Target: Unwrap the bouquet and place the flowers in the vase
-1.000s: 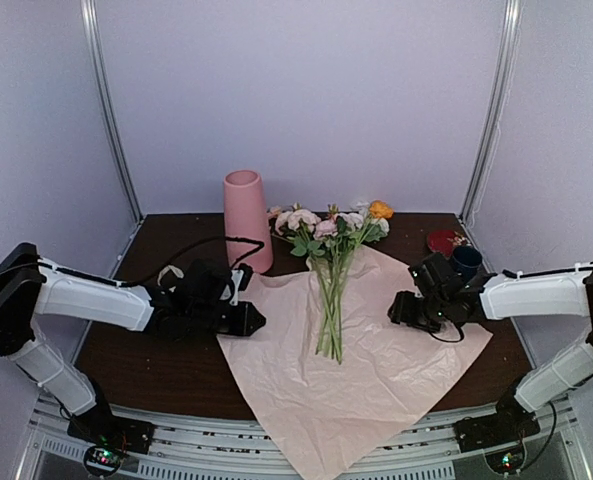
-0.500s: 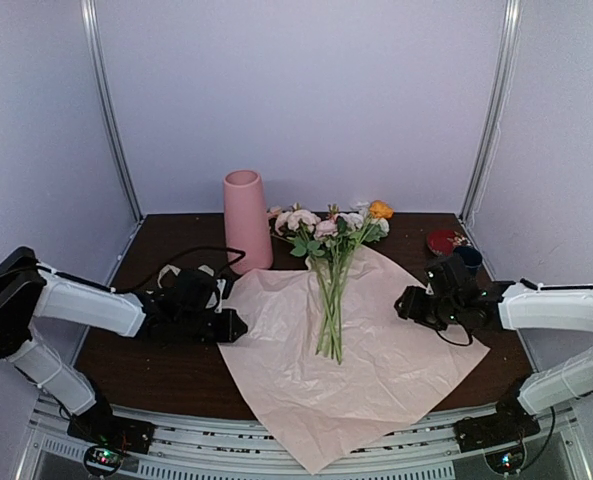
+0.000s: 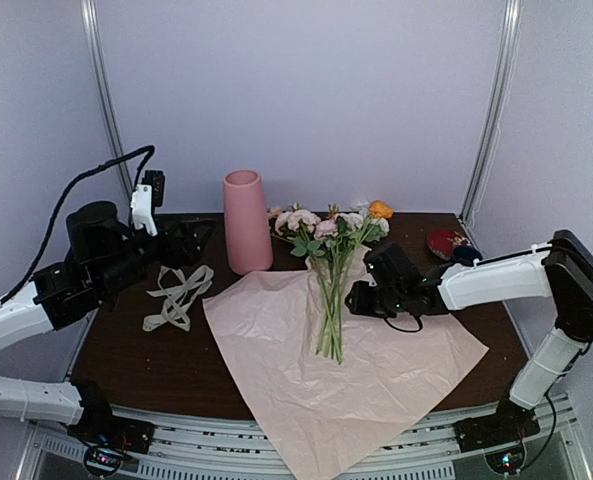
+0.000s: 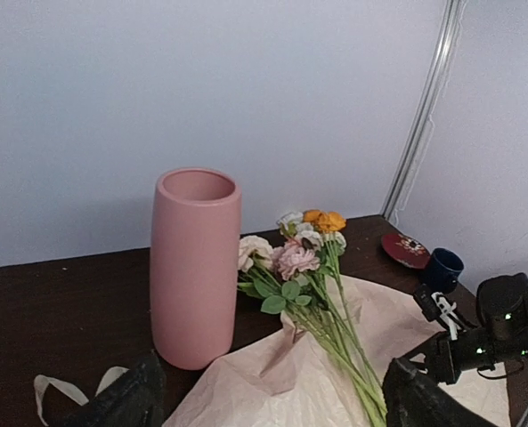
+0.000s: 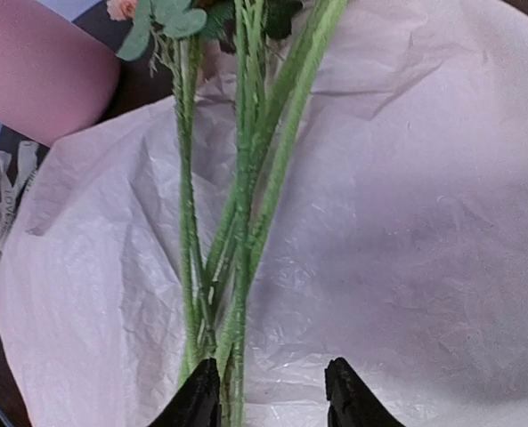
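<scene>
Unwrapping looks done imo: flowers (image 3: 328,290) lie on the spread paper (image 3: 376,380) near the vase (image 3: 246,220). Right end effector (image 5: 272,396) straddles the stems (image 5: 237,267), jaws parted; left end effector (image 4: 272,382) is wide open, empty. Next up, probably: pinch, lift.

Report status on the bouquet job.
Left jaws open, empty. Right jaws open at the flowers. Flowers lie on opened paper; vase upright. Ribbon aside, nothing in the way.

Soft, even, faintly violet light fills all three views, and shadows stay pale. The dark table (image 3: 176,360) reads dim. In the right wrist view the vase (image 5: 41,71) blurs at the corner, and a grey shadow dulls the paper (image 5: 424,222) low down.
</scene>
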### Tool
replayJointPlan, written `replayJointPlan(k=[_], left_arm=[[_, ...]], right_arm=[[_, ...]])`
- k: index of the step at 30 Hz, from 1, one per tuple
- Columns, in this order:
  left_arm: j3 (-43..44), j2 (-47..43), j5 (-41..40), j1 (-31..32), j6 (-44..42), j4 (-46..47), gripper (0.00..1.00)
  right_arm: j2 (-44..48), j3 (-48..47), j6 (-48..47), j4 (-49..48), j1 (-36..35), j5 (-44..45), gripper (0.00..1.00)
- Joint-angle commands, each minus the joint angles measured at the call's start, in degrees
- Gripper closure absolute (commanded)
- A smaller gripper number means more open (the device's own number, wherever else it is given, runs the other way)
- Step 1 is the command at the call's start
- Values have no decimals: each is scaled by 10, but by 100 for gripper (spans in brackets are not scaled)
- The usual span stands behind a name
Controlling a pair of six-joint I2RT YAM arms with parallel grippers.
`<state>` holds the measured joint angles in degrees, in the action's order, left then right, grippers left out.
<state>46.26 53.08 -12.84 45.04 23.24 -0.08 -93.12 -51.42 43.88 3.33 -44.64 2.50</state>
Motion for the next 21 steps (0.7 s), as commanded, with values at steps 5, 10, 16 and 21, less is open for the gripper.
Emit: replayJointPlan(k=[5,10,16,21], left_arm=[[-48,-50,-127,-1,-121,-16,12],[-46,-61,-134,-1,-131,-22,11],[-50,-66,-128,-1,-132,-24,11],[-47,-60,-127,-1,-131,-29,11]], right_arm=[[-71,-18,18,-65,-8,-57,61],[-97,-21,30,-75,-7,-72,63],[-120,-21,44,-74,-9,-71,78],[-102,1,58,-99,-11,-71,100]])
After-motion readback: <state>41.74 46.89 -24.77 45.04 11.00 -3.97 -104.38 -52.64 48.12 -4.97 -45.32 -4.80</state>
